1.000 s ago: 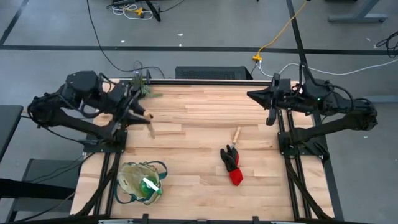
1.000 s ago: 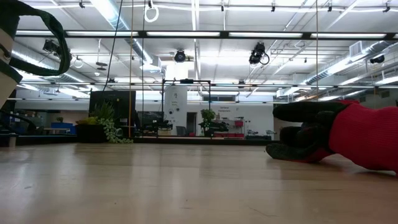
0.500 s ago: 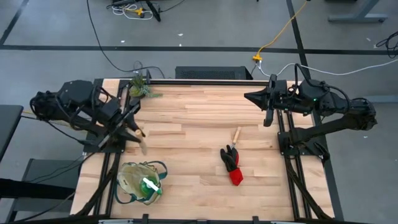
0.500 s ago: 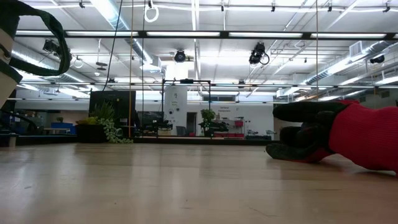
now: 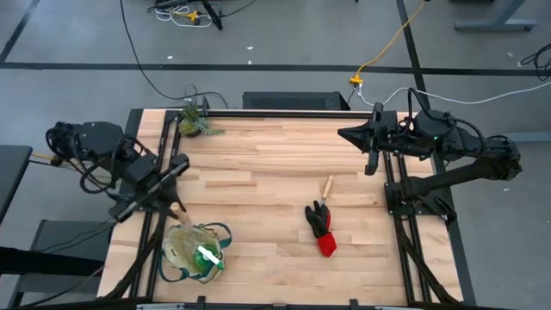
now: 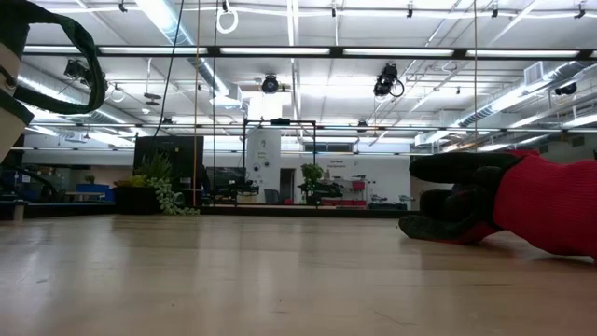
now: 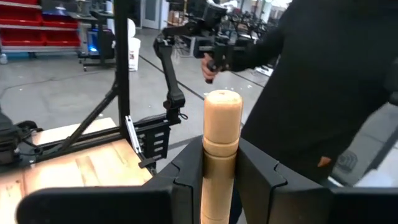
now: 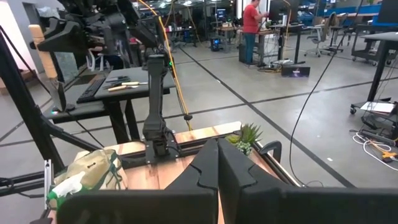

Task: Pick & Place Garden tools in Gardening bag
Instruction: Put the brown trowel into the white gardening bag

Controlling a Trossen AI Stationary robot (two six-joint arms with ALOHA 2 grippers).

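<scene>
My left gripper is shut on a slim wooden-handled tool just beyond the far rim of the beige gardening bag. A translucent green item with a white part lies in the bag. The black-and-red glove bundle lies on the table's right half, with a second wooden-handled tool lying just beyond it. My right gripper is shut and empty, up at the far right. In the low view the gloves lie at the right and the bag at the left edge. My left gripper pinches the tool's wooden handle between its two fingers, one on each side. The handle's rounded free end sticks out past the fingers. The tool's other end, a metal blade, shows below the handle. In the high view the tool is off the table.
A small green potted plant stands at the table's far left corner. The right arm's frame runs along the right edge. Bare wood lies between the bag, the plant and the gloves. A person stands beyond the table in the left wrist view.
My left gripper has carried the wooden-handled tool from near the plant toward the table's near edge and a little left, turning as it went, to the far rim of the bag. It has stayed shut on the handle. My right gripper has shifted only slightly.
</scene>
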